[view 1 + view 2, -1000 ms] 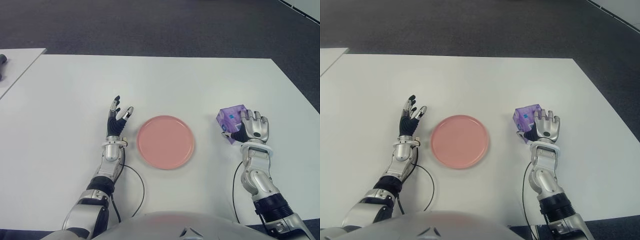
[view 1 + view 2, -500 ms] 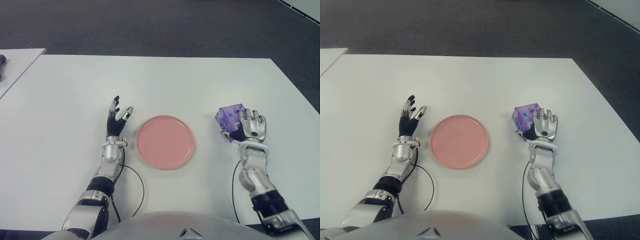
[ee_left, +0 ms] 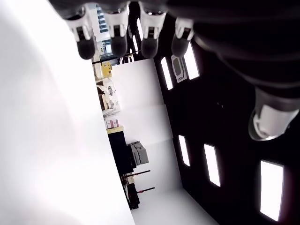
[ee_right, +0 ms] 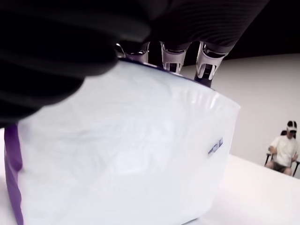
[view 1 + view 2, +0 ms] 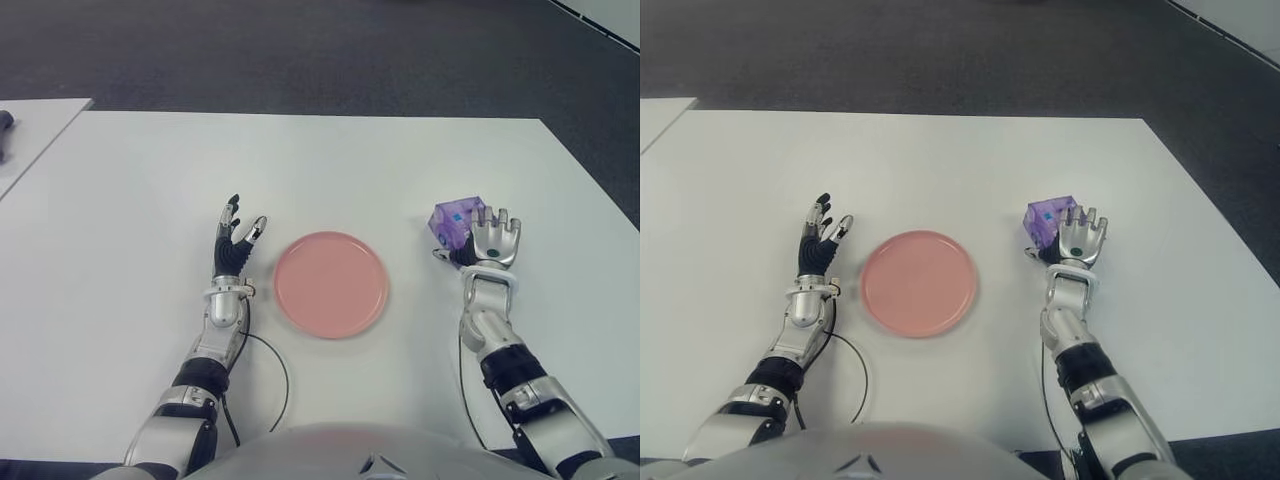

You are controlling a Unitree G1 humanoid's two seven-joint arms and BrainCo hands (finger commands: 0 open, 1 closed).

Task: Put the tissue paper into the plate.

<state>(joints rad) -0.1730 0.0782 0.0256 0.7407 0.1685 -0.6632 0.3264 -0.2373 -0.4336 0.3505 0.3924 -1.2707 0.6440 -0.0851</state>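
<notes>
Right of the plate [image 5: 331, 284], well apart from its rim, my right hand [image 5: 487, 241] has the tissue pack [image 5: 452, 220] in its grasp. Right wrist view: the pack's white face fills the palm side, fingers [image 4: 171, 58] hooked over its far edge, thumb across the near side. Whether the pack is off the table [image 5: 320, 170] or just touching it, I cannot tell.

Key relation: plate lies toward my left from the pack, and nearer to me on the table. Judged next move is a carry sideways and back toward me, right hand inward toward the body's midline, then release over the pink surface. The pack sits on the plate side of my palm, so it leads the motion.

Pack is a purple-and-white soft block; long axis not clear from the eye views, as the hand covers part of it.

Left hand [image 5: 235, 245] shows just beside the plate on its left, fingers spread and pointing up, holding nothing. It is nearer to the plate than the right hand, but on the far side from the pack.

Path between pack and plate: bare table, nothing in the way. A person sits far off in the room, visible in the right wrist view, clear of the workspace.

Risk, as I judge it: soft wrapper may slip in the grip during the carry.
</notes>
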